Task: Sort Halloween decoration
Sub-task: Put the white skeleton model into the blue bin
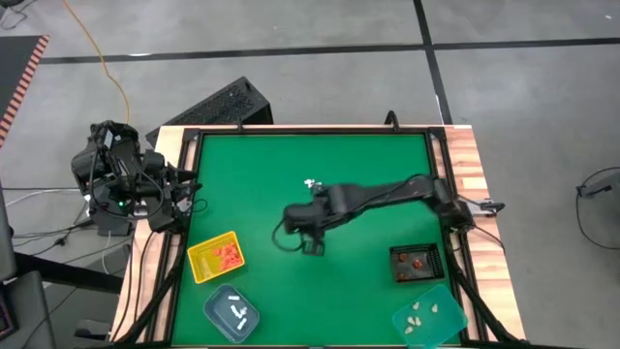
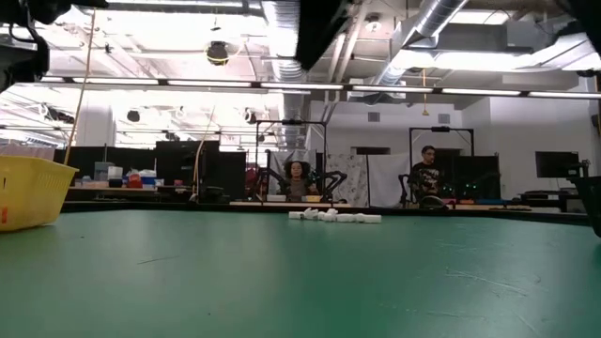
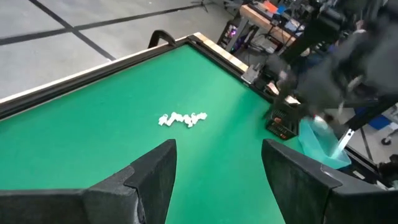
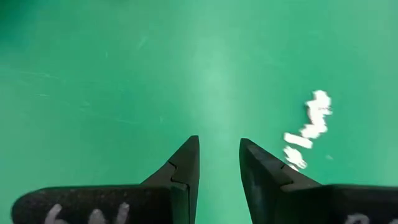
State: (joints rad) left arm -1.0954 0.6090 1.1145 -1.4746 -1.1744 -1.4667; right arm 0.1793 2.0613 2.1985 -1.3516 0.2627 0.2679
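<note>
Right tool (image 4: pixel 219 162) open, white trinkets (image 4: pixel 308 130) beside.

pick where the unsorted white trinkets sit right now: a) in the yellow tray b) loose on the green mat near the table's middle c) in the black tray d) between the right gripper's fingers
b: the white trinkets lie in a small cluster on the bare green mat, apart from every tray, and nothing shows between the fingers of the right gripper.

Overhead looks straight down; low camera skims level (both share the table (image 1: pixel 291 165)).
</note>
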